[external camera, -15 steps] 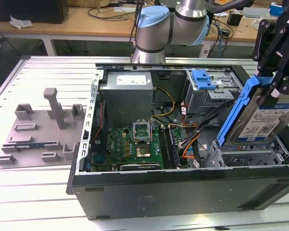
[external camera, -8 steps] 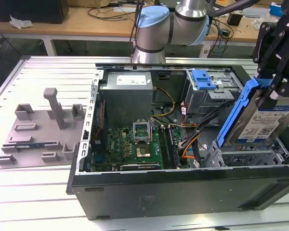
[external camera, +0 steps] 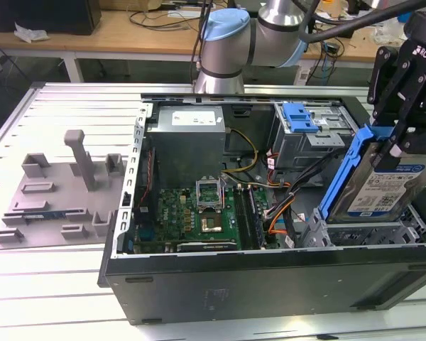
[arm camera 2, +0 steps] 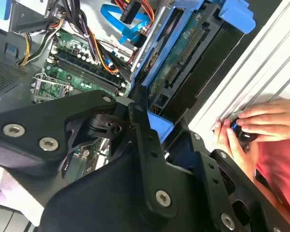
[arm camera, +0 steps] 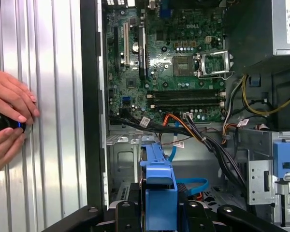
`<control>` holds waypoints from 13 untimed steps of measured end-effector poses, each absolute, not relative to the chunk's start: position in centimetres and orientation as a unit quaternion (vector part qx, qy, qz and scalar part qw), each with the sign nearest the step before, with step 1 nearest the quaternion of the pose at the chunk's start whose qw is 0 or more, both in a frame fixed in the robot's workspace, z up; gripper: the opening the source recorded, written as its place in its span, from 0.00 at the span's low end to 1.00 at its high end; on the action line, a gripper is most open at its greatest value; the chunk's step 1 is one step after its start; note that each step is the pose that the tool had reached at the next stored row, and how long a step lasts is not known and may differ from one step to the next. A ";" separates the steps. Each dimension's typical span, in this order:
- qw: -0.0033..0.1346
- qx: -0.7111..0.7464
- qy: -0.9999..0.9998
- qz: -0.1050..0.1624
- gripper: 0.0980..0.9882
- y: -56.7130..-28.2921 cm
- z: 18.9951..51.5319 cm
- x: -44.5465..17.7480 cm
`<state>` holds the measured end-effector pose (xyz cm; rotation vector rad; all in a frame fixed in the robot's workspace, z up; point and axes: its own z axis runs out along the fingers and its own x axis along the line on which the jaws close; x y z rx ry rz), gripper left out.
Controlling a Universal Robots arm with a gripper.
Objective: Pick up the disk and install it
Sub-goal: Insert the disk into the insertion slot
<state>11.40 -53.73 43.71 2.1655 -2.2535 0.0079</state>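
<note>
A: Entry one. Which step is in hand?
B: Carrying, and by my judgement close to insertion. The gripper (external camera: 396,135) has its fingers clamped on the upper edge of the blue frame around the disk (external camera: 383,181). The disk stands on edge, tilted, at three o'clock in the exterior view. Its lower end is at the mouth of the drive bay (external camera: 369,233); whether it touches or sits just above, I cannot tell.
A: What does seating it call for?
B: By my estimate, the frame must be square with the bay's walls and clear of the cables (external camera: 284,206) on its nine o'clock side.
A: Entry two. Containers?
B: One computer case (external camera: 270,273), open, on the table (external camera: 50,291). Contents:
- green circuit board (external camera: 192,213), centre
- grey power supply box (external camera: 188,138), twelve o'clock of the board
- cage with a blue latch (external camera: 302,117), one o'clock
- the bay, three o'clock

A: Anything outside the case?
B: A grey plastic fixture (external camera: 57,192) at nine o'clock. A person's hands (arm camera: 7,121) rest on the table beside the case wall, holding a small dark object.
</note>
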 end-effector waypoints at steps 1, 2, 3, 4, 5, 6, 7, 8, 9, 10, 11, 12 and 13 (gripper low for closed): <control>0.008 0.693 -0.721 0.002 0.30 -53.7 43.4 11.4; 0.008 0.693 -0.721 0.002 0.30 -53.7 43.2 11.4; 0.008 0.693 -0.721 0.002 0.30 -53.7 43.0 11.4; 0.008 0.693 -0.721 0.002 0.30 -53.7 42.9 11.4; 0.007 0.693 -0.721 0.002 0.30 -53.8 42.8 11.4; 0.008 0.693 -0.721 0.002 0.30 -53.7 42.8 11.4; 0.008 0.693 -0.721 0.002 0.30 -53.7 42.8 11.4; 0.008 0.693 -0.721 0.002 0.30 -53.7 42.9 11.4; 0.008 0.693 -0.721 0.002 0.30 -53.7 42.9 11.4; 0.008 0.693 -0.721 0.002 0.30 -53.7 42.9 11.4; 0.008 0.693 -0.721 0.002 0.30 -53.7 42.9 11.4; 0.008 0.693 -0.721 0.002 0.30 -53.7 42.9 11.4; 0.008 0.693 -0.721 0.002 0.30 -53.7 42.9 11.4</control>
